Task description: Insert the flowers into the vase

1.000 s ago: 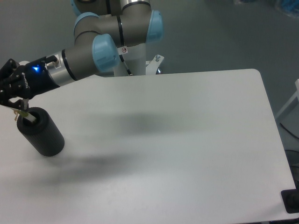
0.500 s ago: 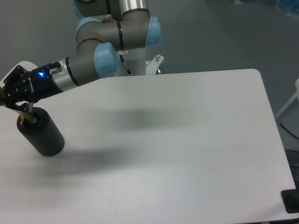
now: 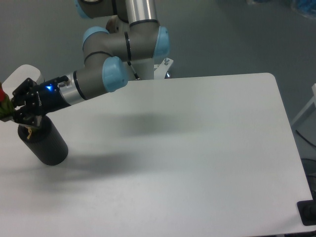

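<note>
The vase (image 3: 45,142) is a matte black cylinder standing near the left edge of the white table (image 3: 197,148). My gripper (image 3: 20,104) hovers just above and left of its top opening and is shut on the flowers (image 3: 4,104). A red bloom and green leaves stick out past the fingers at the frame's left edge. A pale stem end (image 3: 30,132) reaches down to the vase's hole. Most of the bunch is hidden behind the gripper or cut off by the frame.
The arm's base (image 3: 148,66) stands behind the table's far edge. A small black object (image 3: 308,213) sits at the bottom right, off the table's corner. The table's left edge is close to the vase.
The gripper has moved right and slightly down over the vase. The red bloom and leaves have come into view at the left edge. The vase has not moved.
</note>
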You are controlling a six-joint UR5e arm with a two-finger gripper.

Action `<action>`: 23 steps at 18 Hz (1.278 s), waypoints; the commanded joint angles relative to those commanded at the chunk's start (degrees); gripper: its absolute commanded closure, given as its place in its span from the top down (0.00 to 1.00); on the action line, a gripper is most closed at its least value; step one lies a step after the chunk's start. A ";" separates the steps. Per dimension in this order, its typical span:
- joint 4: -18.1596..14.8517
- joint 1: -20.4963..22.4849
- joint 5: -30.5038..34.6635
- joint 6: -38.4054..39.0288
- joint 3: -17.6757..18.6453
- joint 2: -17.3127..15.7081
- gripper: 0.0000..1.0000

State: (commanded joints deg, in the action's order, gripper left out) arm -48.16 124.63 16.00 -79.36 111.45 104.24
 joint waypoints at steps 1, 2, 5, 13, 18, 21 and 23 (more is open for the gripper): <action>0.00 0.00 0.00 -0.35 0.26 0.09 0.35; 0.00 0.09 0.00 -0.70 0.44 0.26 0.36; 0.00 0.44 0.00 -2.28 1.49 0.27 0.41; 0.18 3.95 -0.17 -7.39 5.10 0.09 0.64; 0.18 5.89 -0.18 -7.39 6.33 -0.26 0.97; 0.09 6.06 -0.26 -7.21 6.07 -0.44 0.99; 0.09 6.68 -0.18 -5.81 5.54 -0.79 1.00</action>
State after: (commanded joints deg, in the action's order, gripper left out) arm -48.08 131.31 15.82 -85.17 116.98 103.45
